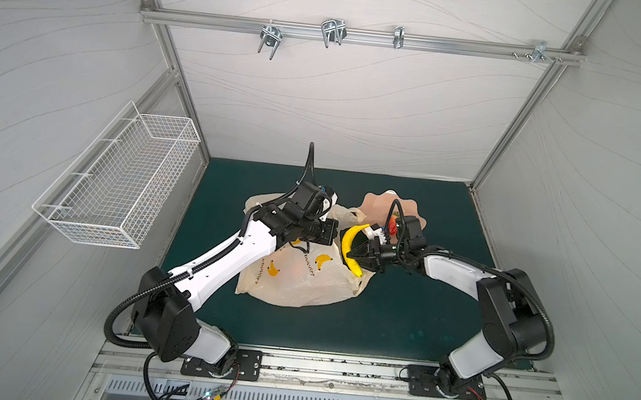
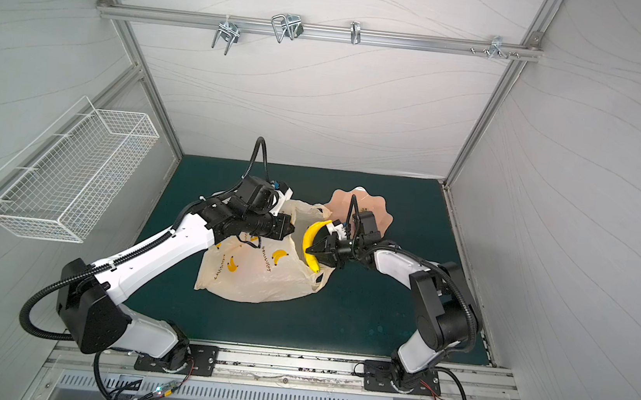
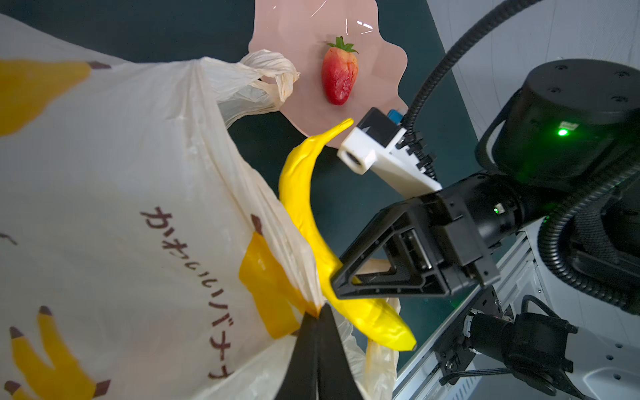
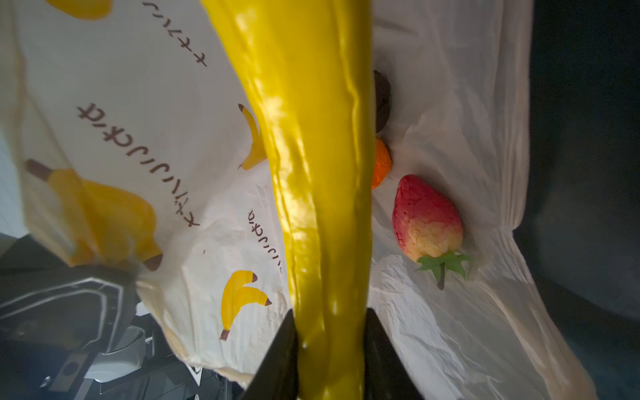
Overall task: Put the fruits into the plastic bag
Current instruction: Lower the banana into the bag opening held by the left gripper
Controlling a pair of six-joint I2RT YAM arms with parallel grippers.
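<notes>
The plastic bag (image 1: 302, 284) (image 2: 257, 279) lies on the mat, its mouth facing right. My left gripper (image 3: 318, 311) is shut on the bag's upper rim (image 3: 311, 277) and holds the mouth up. My right gripper (image 4: 330, 322) (image 1: 358, 252) is shut on the long yellow banana (image 4: 318, 173) (image 1: 350, 244) (image 2: 309, 240) (image 3: 304, 214) at the bag's mouth. Inside the bag lie a strawberry (image 4: 426, 221), an orange (image 4: 381, 166) and a dark brown fruit (image 4: 381, 100). Another strawberry (image 3: 339, 76) (image 1: 393, 228) rests on the pink dish (image 3: 294, 34).
The pink scalloped dish (image 1: 381, 203) (image 2: 345, 201) sits behind the right gripper on the green mat (image 1: 419, 321). A white wire basket (image 1: 117, 183) hangs on the left wall. A rail with metal hooks (image 1: 332, 32) runs along the back wall.
</notes>
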